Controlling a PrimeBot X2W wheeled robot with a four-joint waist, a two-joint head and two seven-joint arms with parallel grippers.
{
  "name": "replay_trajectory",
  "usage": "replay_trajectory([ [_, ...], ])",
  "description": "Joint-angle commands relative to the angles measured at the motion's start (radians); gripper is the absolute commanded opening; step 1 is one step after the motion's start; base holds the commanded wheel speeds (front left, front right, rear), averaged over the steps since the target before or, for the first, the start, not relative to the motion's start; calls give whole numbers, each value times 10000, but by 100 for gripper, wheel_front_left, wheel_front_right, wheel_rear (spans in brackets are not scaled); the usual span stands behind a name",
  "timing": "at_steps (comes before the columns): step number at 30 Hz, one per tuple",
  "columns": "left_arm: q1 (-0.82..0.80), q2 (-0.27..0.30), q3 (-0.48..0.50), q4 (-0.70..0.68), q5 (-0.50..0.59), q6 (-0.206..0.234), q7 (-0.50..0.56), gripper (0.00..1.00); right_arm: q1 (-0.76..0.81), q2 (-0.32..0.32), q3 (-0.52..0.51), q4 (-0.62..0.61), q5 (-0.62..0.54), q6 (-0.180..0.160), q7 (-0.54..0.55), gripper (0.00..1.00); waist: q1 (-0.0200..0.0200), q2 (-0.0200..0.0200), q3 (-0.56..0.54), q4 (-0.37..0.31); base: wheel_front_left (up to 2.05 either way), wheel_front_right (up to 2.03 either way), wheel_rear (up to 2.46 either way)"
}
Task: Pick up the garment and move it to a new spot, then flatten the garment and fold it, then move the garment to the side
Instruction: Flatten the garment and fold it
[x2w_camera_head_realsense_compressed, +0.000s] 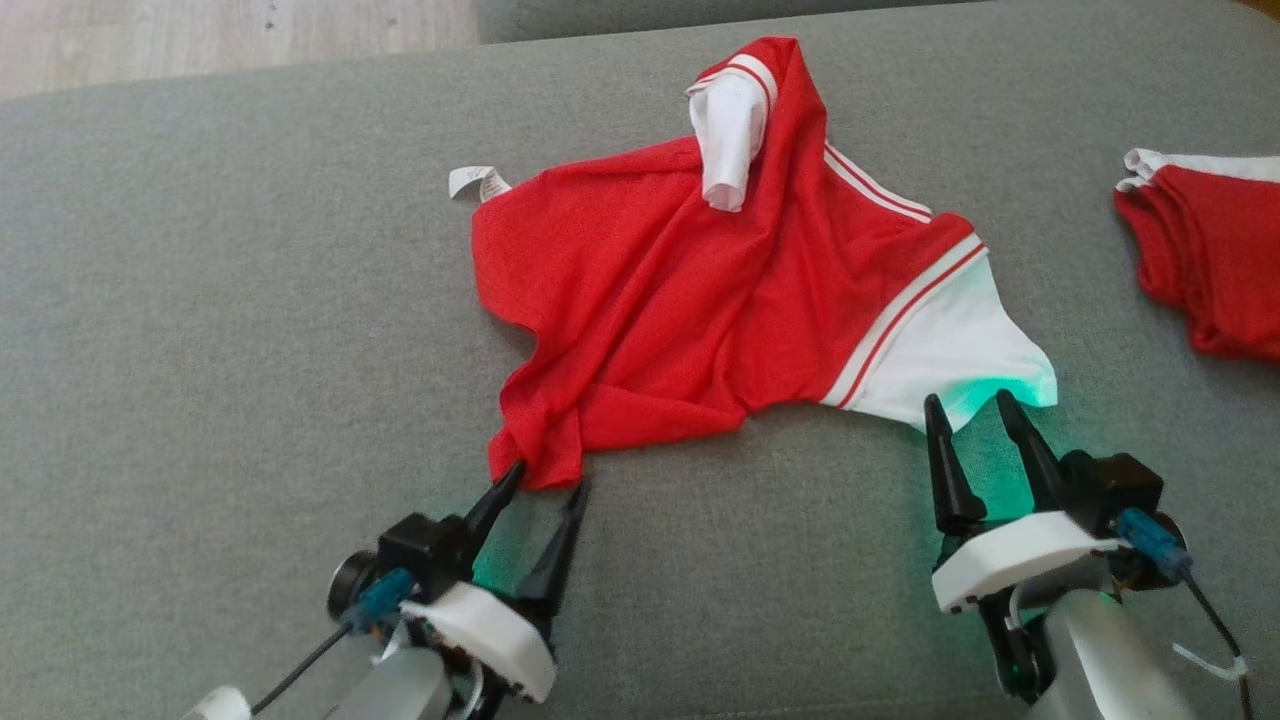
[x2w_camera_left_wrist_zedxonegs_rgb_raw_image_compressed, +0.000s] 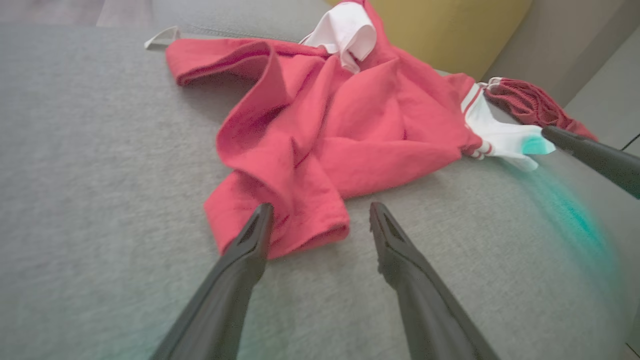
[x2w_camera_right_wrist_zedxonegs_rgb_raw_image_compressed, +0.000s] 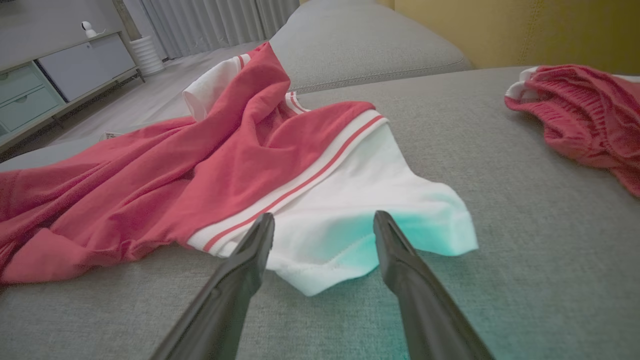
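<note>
**Head view.** Locate the red jersey (x2w_camera_head_realsense_compressed: 680, 300) lying crumpled in the middle of the grey sofa cushion (x2w_camera_head_realsense_compressed: 200, 300). Its white sleeve (x2w_camera_head_realsense_compressed: 960, 350) points toward the right gripper (x2w_camera_head_realsense_compressed: 969, 398). Both sets of jaws stand spread wide. The left gripper (x2w_camera_head_realsense_compressed: 549, 476) has one fingertip at the jersey's bunched lower corner, and the right gripper's tips sit just beside the sleeve edge. A second red garment (x2w_camera_head_realsense_compressed: 1210, 270) lies well apart at the right.

**Left wrist view.** Note that the left gripper (x2w_camera_left_wrist_zedxonegs_rgb_raw_image_compressed: 321, 205) is spread, with the jersey's folded corner (x2w_camera_left_wrist_zedxonegs_rgb_raw_image_compressed: 300, 220) lying partly between its fingers, unpinched. One finger (x2w_camera_left_wrist_zedxonegs_rgb_raw_image_compressed: 595, 157) of the right gripper shows near the sleeve.

**Right wrist view.** Confirm that the right gripper (x2w_camera_right_wrist_zedxonegs_rgb_raw_image_compressed: 324, 215) is spread, its tips over the near edge of the white sleeve (x2w_camera_right_wrist_zedxonegs_rgb_raw_image_compressed: 360, 200) and gripping nothing.
</note>
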Motion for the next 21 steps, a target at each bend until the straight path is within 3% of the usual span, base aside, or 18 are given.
replay_trajectory([
  [1,-128,245,322,-192,-92,16,-53,96,-177,-16,196,-206,83,4,-120,100,0,0,-33,31,0,0,0],
  [2,-93,273,330,-152,-126,16,-53,86,-176,-16,195,-184,90,4,-120,100,0,0,-54,50,0,0,0],
  [3,-71,300,342,-114,-138,16,-53,83,-181,-16,188,-166,94,4,-120,100,0,0,-73,68,0,0,0],
  [5,-50,310,396,-84,-140,16,-53,100,-196,-16,176,-140,89,4,-120,100,0,0,-94,98,0,0,0],
  [13,89,6,1221,-555,636,16,-53,100,-260,-16,211,-71,85,4,-120,100,0,0,-61,105,0,0,0],
  [21,376,-394,1258,-990,1163,16,-53,100,-280,-16,225,20,150,4,-120,100,0,0,-89,-40,0,0,0],
])
